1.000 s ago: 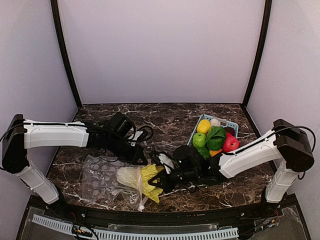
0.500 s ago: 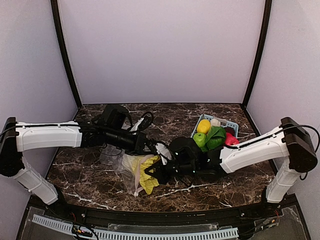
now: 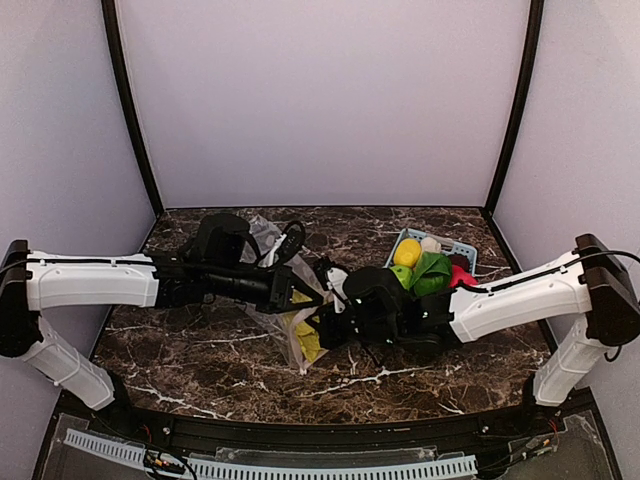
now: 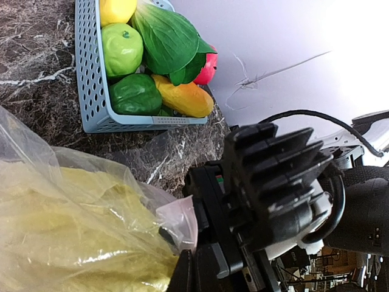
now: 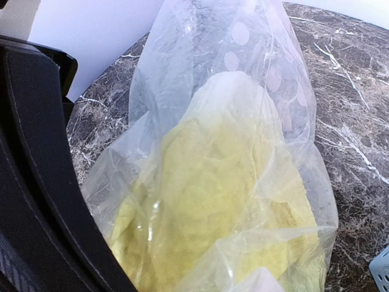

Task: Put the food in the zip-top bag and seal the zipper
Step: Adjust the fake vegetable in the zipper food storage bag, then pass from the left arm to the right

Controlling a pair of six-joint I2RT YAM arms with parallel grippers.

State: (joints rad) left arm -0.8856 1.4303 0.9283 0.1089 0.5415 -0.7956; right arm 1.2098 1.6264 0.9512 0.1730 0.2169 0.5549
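The clear zip-top bag [image 3: 268,250] hangs bunched between my two grippers, with the pale yellow napa cabbage [image 3: 304,337] inside it. My left gripper [image 3: 298,292] is shut on the bag's edge by the pinkish zipper strip [image 4: 180,220]. In the left wrist view its fingers [image 4: 182,274] meet at the bottom. My right gripper [image 3: 328,322] presses against the bag's mouth from the right. Its fingertips are hidden by plastic. The right wrist view shows the cabbage [image 5: 213,201] through the bag [image 5: 243,55]. The lemon [image 3: 407,252], green apple [image 4: 121,48], orange-yellow pepper [image 4: 182,100] and red fruit [image 4: 208,68] lie in the basket.
A light-blue slotted basket [image 3: 462,247] stands at the right rear of the dark marble table [image 3: 200,350]. It also holds a green leafy vegetable [image 4: 165,36]. Purple walls close in the back and sides. My right arm's body [image 4: 273,182] sits close beside my left gripper.
The bag went from flat on the table to lifted and hanging with the cabbage inside. Both grippers moved right and away from the front edge.
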